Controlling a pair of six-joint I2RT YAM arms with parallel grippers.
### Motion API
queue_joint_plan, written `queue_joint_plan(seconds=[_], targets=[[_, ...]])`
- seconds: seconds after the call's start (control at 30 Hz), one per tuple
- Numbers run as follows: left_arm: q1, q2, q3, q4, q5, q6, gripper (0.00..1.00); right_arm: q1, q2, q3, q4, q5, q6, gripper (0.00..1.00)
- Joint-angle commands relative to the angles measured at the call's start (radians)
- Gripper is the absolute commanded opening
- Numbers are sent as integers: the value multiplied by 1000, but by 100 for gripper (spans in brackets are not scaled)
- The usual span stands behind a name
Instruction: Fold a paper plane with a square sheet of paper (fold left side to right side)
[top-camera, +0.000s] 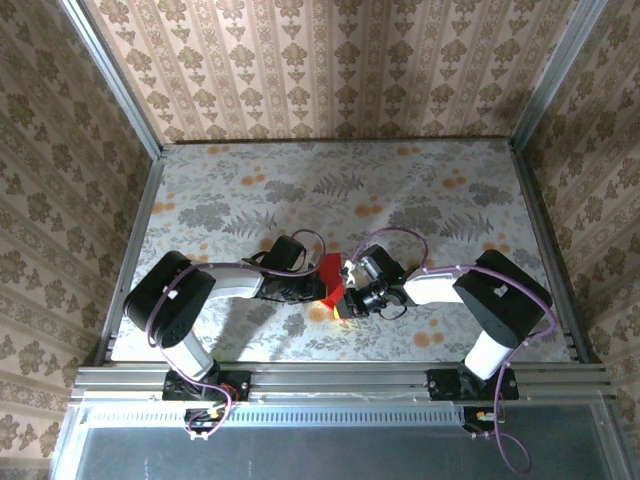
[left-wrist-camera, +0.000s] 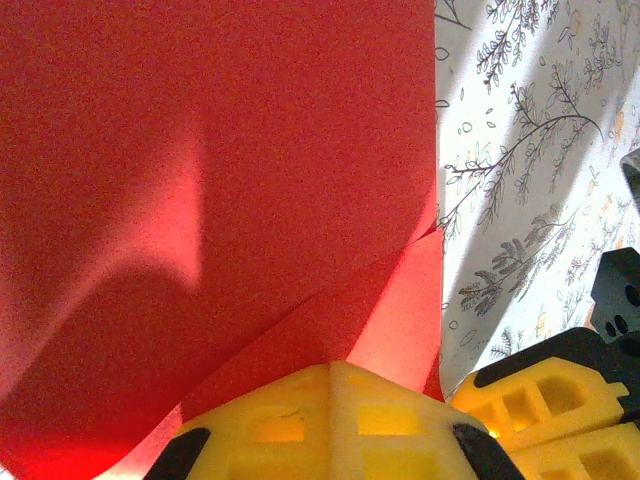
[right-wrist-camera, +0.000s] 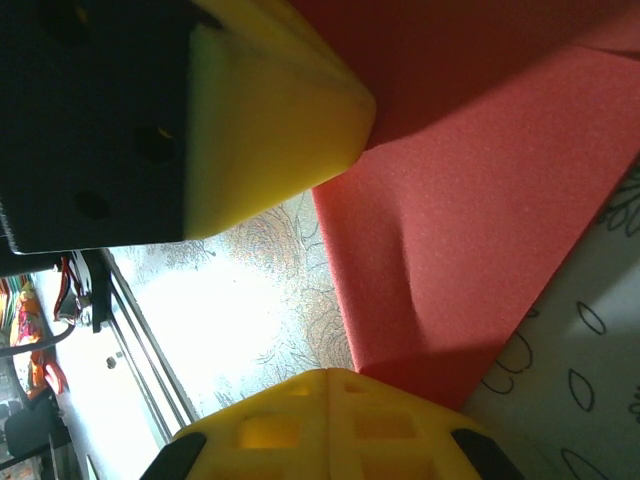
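The paper (top-camera: 330, 271), bright red, sits near the middle of the table (top-camera: 450, 200), a little toward the near edge, between the two arms' tips. It is not flat: in the left wrist view one layer curves up and over another, with a soft bend running across it, and a lower flap shows beneath the right-hand edge.

The left gripper (left-wrist-camera: 332, 372) has its yellow fingers pressed together on the paper's near edge, the sheet rising out from between them. Just beside it, to the right in that view, sit the yellow fingers of the right gripper (left-wrist-camera: 535, 390).

In the right wrist view the right gripper's jaws are likewise closed, pinching a low edge of the paper where it meets the patterned tabletop. One yellow finger (right-wrist-camera: 280, 120) of the left gripper sits above, touching the red sheet
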Motion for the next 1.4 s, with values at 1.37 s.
queue_joint_plan(seconds=[1.37], targets=[[1,53,-14,-45,-53,-5,0,23,-210,-38,-74,18,59,6]])
